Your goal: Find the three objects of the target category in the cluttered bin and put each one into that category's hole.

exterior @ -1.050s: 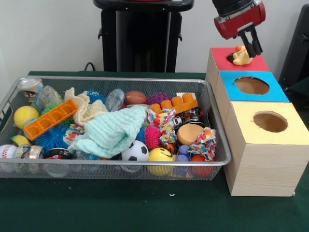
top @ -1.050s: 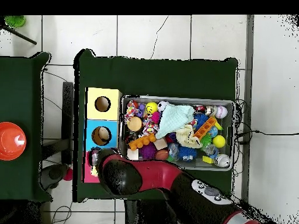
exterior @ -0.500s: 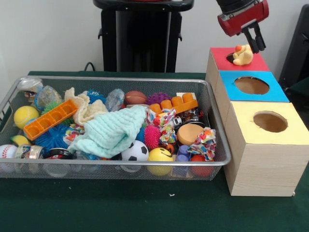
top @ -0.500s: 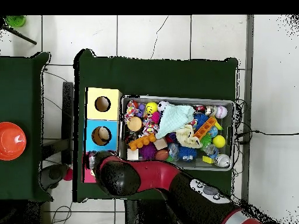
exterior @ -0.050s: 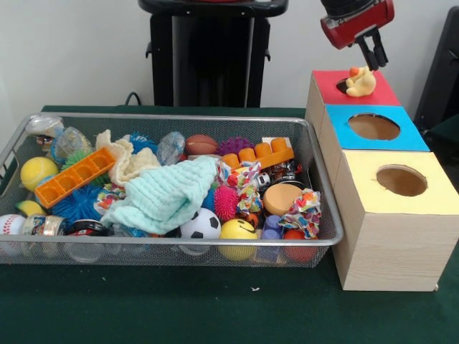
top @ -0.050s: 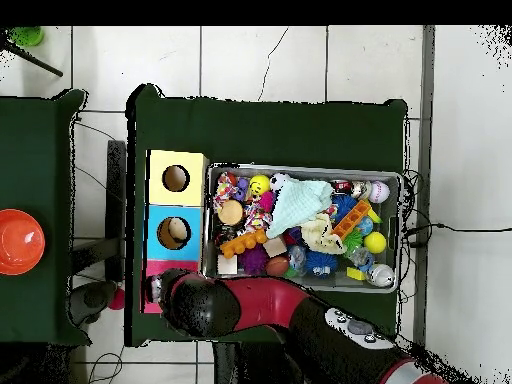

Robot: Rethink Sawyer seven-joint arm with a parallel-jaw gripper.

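A yellow rubber duck [exterior @ -0.050s: 360,82] with an orange beak rests on top of the red box [exterior @ -0.050s: 380,93], over or beside its hole. My gripper [exterior @ -0.050s: 372,55] hangs just above the duck, apart from it, with its two black fingers closed and nothing between them. In the overhead view the arm [top @ -0.050s: 250,305] covers most of the red box [top @ -0.050s: 152,300], and the duck is hidden. The wire bin [exterior @ -0.050s: 315,172] holds many toys, among them a mint cloth [exterior @ -0.050s: 161,197], a soccer ball [exterior @ -0.050s: 199,224] and a yellow smiley ball [exterior @ -0.050s: 238,231].
A blue box [exterior @ -0.050s: 373,127] and a yellow box [exterior @ -0.050s: 401,183], each with a round hole, stand in a row with the red one, right of the bin. An orange block tray [exterior @ -0.050s: 74,176] lies at the bin's left. A dark stand [exterior @ -0.050s: 208,50] rises behind.
My gripper has moved a little sideways, still just above the duck; the duck stays on the red box.
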